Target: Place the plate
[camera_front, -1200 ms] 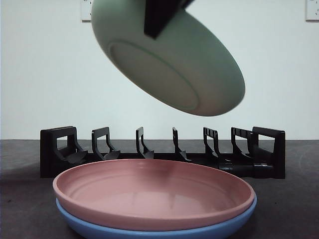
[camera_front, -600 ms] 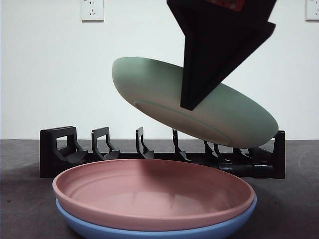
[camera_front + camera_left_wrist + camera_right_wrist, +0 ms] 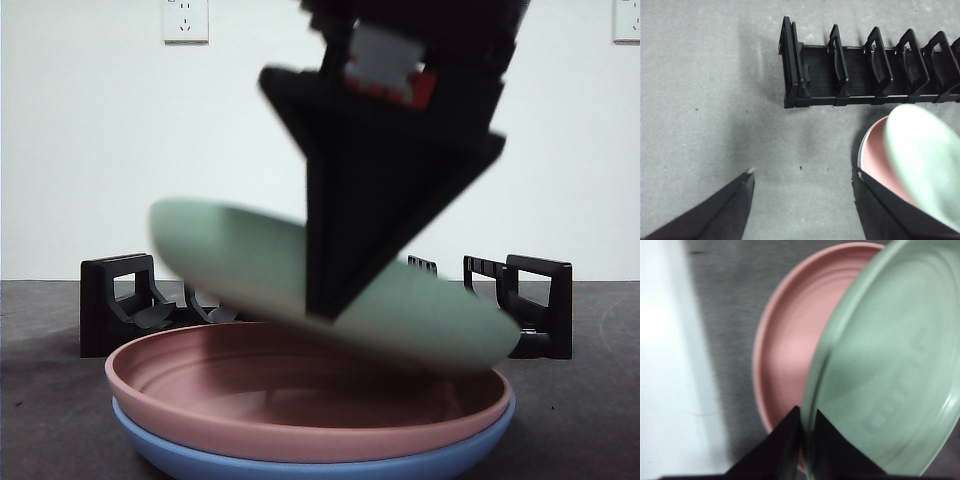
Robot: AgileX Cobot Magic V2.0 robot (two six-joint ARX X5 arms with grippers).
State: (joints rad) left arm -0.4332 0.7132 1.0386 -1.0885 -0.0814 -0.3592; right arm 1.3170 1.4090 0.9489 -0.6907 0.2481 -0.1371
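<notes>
A black dish rack (image 3: 120, 300) stands at the back of the grey table (image 3: 50, 400), with the left claw (image 3: 800, 200) hanging spread and empty over bare tabletop beside it. At centre, the right claw (image 3: 807, 440) pinches the rim of a green plate (image 3: 250, 260), which tilts low over a pink plate (image 3: 300, 420) stacked in a blue plate (image 3: 300, 465) at the front; whether green touches pink cannot be told through the blur.
</notes>
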